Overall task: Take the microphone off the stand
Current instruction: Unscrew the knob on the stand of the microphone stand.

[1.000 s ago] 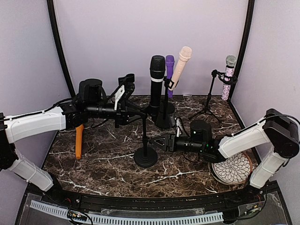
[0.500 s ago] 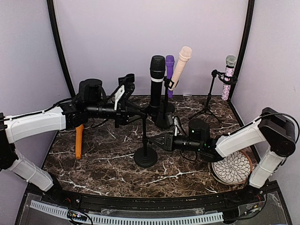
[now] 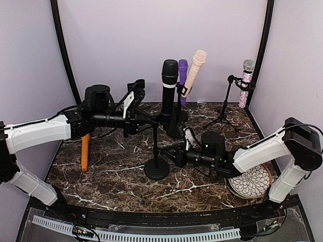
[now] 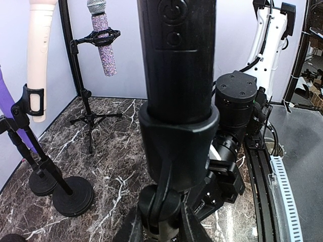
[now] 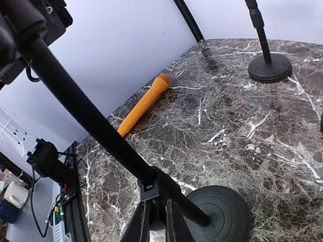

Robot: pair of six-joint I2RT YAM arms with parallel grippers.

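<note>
Top external view: black microphone (image 3: 169,93) sits upright in its clip (image 4: 176,141) on the middle stand (image 3: 155,146). Left jaws look closed on the clip just under it, probably to free it. Right jaws pinch the stand about midway up its pole, likely steadying it on the surface (image 3: 111,171).

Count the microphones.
5: black microphone on the front stand, purple microphone and cream microphone on rear stands, glittery microphone on the right tripod, orange microphone lying at left.

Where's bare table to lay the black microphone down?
Front left is bare, between the orange microphone and the stand. Back centre is crowded by the purple microphone and cream microphone; the plate fills front right.
</note>
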